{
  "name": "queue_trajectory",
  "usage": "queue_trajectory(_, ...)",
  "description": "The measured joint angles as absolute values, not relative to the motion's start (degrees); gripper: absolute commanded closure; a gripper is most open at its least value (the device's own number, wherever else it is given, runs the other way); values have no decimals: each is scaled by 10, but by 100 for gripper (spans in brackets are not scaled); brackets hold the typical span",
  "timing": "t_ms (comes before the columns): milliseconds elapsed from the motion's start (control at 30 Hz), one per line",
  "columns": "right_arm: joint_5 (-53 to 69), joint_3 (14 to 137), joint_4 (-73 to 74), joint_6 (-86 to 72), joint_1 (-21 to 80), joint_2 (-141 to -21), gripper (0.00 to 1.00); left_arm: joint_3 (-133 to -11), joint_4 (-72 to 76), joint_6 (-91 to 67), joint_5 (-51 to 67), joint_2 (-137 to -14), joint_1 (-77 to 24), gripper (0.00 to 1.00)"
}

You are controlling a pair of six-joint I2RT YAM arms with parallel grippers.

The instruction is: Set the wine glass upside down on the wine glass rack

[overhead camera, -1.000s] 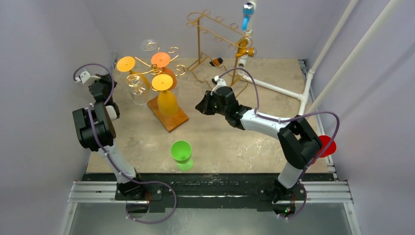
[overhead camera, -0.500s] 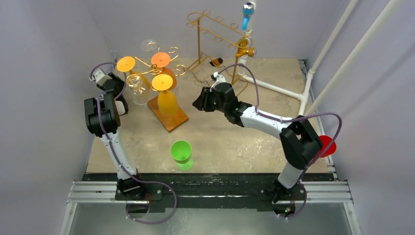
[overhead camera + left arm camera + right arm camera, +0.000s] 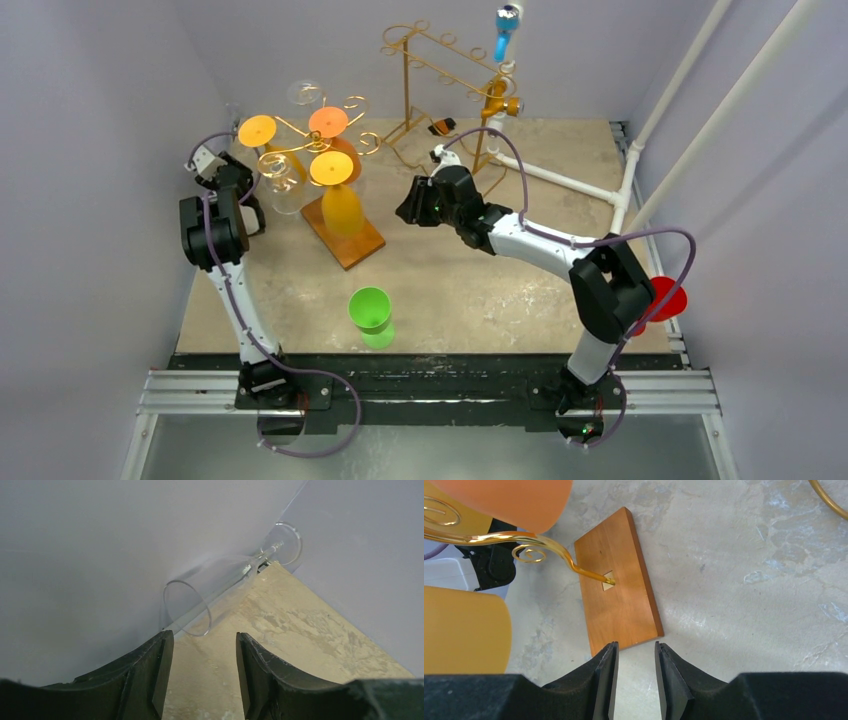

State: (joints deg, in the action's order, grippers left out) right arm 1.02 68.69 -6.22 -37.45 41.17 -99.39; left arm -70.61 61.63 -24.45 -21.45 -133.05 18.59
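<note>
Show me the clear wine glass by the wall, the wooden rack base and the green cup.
clear wine glass [image 3: 220, 577]: left wrist view, its bowl.
wooden rack base [image 3: 624, 610]: right wrist view, top face.
green cup [image 3: 370, 308]: top external view, inside its mouth.

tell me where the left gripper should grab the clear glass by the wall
Probably the bowl just behind its rim, approached from the mouth end. The clear glass lies on its side along the wall, mouth toward the open left gripper, stem and foot pointing away into the corner. The wall crowds one side, so a top-to-bottom pinch looks safer.
</note>
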Motion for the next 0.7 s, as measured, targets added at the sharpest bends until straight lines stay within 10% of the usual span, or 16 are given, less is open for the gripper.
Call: queue_trajectory(700, 0, 697, -48, -375, 412, -1017, 67, -856, 583, -264, -164, -1437, 199, 57)
